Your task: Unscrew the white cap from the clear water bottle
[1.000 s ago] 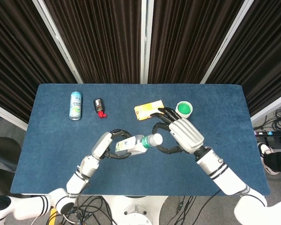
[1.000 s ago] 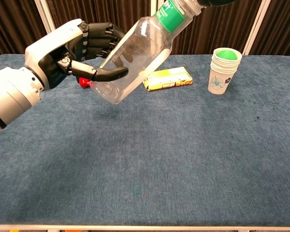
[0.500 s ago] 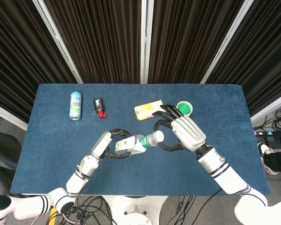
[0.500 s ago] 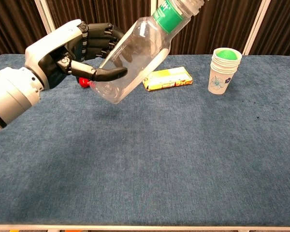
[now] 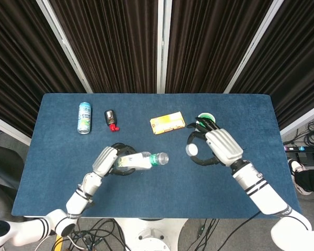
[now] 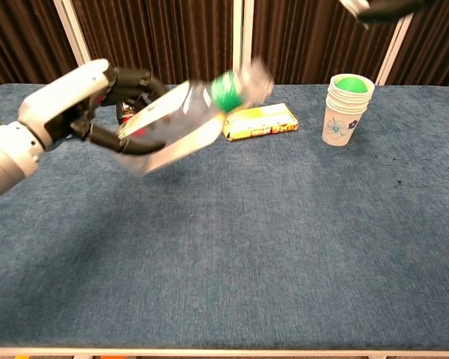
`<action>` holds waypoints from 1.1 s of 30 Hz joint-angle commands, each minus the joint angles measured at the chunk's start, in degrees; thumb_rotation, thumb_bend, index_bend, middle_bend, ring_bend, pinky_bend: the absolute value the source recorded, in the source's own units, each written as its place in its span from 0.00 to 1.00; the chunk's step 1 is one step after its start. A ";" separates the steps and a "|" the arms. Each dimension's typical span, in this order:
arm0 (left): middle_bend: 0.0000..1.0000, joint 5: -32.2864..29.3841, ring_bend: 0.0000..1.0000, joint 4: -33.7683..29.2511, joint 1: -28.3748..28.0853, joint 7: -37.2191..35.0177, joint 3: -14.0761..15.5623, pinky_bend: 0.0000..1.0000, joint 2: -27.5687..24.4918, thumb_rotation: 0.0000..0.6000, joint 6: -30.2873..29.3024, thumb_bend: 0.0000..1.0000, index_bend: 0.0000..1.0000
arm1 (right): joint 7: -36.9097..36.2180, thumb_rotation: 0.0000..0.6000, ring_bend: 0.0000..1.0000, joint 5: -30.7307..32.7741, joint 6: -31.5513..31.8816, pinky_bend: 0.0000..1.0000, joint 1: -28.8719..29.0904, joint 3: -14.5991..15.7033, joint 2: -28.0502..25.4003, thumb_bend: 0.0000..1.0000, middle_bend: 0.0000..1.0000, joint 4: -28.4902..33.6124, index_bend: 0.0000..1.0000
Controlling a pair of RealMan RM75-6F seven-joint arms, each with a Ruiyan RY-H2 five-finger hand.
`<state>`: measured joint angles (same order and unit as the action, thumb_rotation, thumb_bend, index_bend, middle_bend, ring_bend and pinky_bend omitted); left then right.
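Note:
My left hand (image 5: 107, 161) grips the clear water bottle (image 5: 138, 161) around its body and holds it tilted above the blue table, its green-labelled neck pointing right. The bottle's mouth is bare. The white cap (image 5: 192, 150) is off the bottle, held in the fingers of my right hand (image 5: 217, 149), a short way right of the neck. In the chest view the bottle (image 6: 187, 123) is blurred by motion in my left hand (image 6: 71, 108), and only a bit of my right hand (image 6: 385, 7) shows at the top edge.
A stack of paper cups (image 6: 347, 108) stands at the back right, just behind my right hand. A yellow packet (image 5: 167, 123) lies at the back middle. A drink can (image 5: 85, 117) and a small black-and-red bottle (image 5: 111, 120) lie at the back left.
The cap has come off the bottle. My right hand has drawn away to the right with the cap, and my left hand has swung the bottle left and lower.

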<state>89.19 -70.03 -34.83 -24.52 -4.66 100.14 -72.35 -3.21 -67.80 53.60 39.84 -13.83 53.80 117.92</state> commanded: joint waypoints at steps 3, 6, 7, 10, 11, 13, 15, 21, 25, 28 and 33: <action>0.60 -4.14 0.51 3.51 0.67 19.39 2.57 0.30 -1.93 1.00 7.83 0.40 0.62 | 1.89 1.00 0.00 1.01 -2.05 0.00 -0.40 2.78 1.30 0.29 0.17 -2.44 0.59; 0.59 -6.88 0.49 2.55 0.84 23.77 2.48 0.30 -1.66 1.00 10.70 0.40 0.60 | 4.59 1.00 0.00 1.73 -2.99 0.00 -0.34 4.66 3.03 0.29 0.17 -4.14 0.59; 0.58 -7.56 0.47 2.25 0.88 24.80 2.42 0.30 -1.55 1.00 11.34 0.39 0.58 | 5.48 1.00 0.00 1.92 -3.06 0.00 -0.33 5.13 3.65 0.29 0.17 -4.60 0.59; 0.45 -9.68 0.34 0.59 0.79 27.30 2.17 0.29 -1.90 1.00 13.63 0.37 0.46 | 7.69 1.00 0.00 2.60 -2.88 0.00 -0.36 6.22 5.85 0.29 0.16 -6.01 0.59; 0.38 -10.30 0.27 -0.16 0.82 28.34 2.00 0.27 -2.15 1.00 13.97 0.36 0.40 | 8.25 1.00 0.00 2.88 -2.88 0.00 -0.36 6.54 6.71 0.29 0.16 -6.59 0.59; 0.28 -11.03 0.19 -1.18 1.14 29.29 1.57 0.24 -2.31 1.00 13.62 0.34 0.31 | 9.25 1.00 0.00 3.18 -2.98 0.00 -0.28 7.06 8.02 0.29 0.16 -7.63 0.58; 0.24 -11.79 0.15 -2.31 1.49 30.02 1.12 0.23 -2.64 1.00 13.27 0.34 0.26 | 10.39 1.00 0.00 3.39 -2.85 0.00 -0.17 7.50 9.75 0.29 0.15 -8.96 0.58; 0.19 -12.12 0.11 -5.99 2.84 32.48 0.66 0.20 -4.10 1.00 10.66 0.27 0.18 | 14.53 1.00 0.00 3.41 -3.32 0.00 1.13 8.55 15.86 0.29 0.14 -13.77 0.55; 0.16 -11.03 0.09 -8.93 4.04 33.83 0.89 0.20 -5.74 1.00 7.91 0.26 0.18 | 18.75 1.00 0.00 3.85 -3.50 0.00 2.42 9.26 20.95 0.29 0.12 -18.44 0.49; 0.16 -10.13 0.08 -10.68 5.64 33.18 1.07 0.19 -7.17 1.00 5.00 0.25 0.18 | 21.12 1.00 0.00 4.30 -3.62 0.00 3.04 9.80 24.34 0.28 0.10 -21.85 0.44; 0.16 -9.35 0.08 -12.63 9.04 30.23 1.73 0.18 -10.75 1.00 0.62 0.23 0.18 | 22.67 1.00 0.00 3.93 -2.76 0.00 2.57 10.96 28.43 0.24 0.08 -25.71 0.35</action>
<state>79.44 -81.77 -27.03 6.76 -3.26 90.69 -70.44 18.96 -63.72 50.44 42.57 -3.43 81.22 93.13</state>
